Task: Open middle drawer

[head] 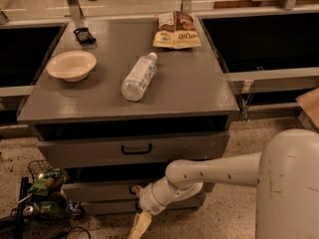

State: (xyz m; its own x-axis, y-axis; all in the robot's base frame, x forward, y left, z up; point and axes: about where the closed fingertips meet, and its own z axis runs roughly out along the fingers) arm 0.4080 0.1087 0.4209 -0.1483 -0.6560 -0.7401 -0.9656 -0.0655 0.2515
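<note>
Nearest you, the robot's pale rounded body (291, 183) fills the lower right. Its arm (219, 169) reaches left across the lower front of the grey cabinet. The gripper (138, 227) is at the drawer handle, one finger hooked in it and the other below. The gripper is open, and nothing shows in it.

The middle drawer (97, 190) is the grey front low on the cabinet, under the upper drawer (89, 153). Its small black handle (134, 188) sits at the centre, partly hidden by the wrist (159, 198). By my judgement it is already starting to slide out.

To do this step well, keep the finger hooked in the handle. Go on pulling straight back and level. Keep clear of the tangle of wires (45, 193) on the floor at left.

On the bench (199, 91) lie 1 clear plastic bottle (138, 77) on its side, 1 bowl (72, 65) and, farthest, 1 snack bag (175, 31). Pull gently, since the bottle could roll.
</note>
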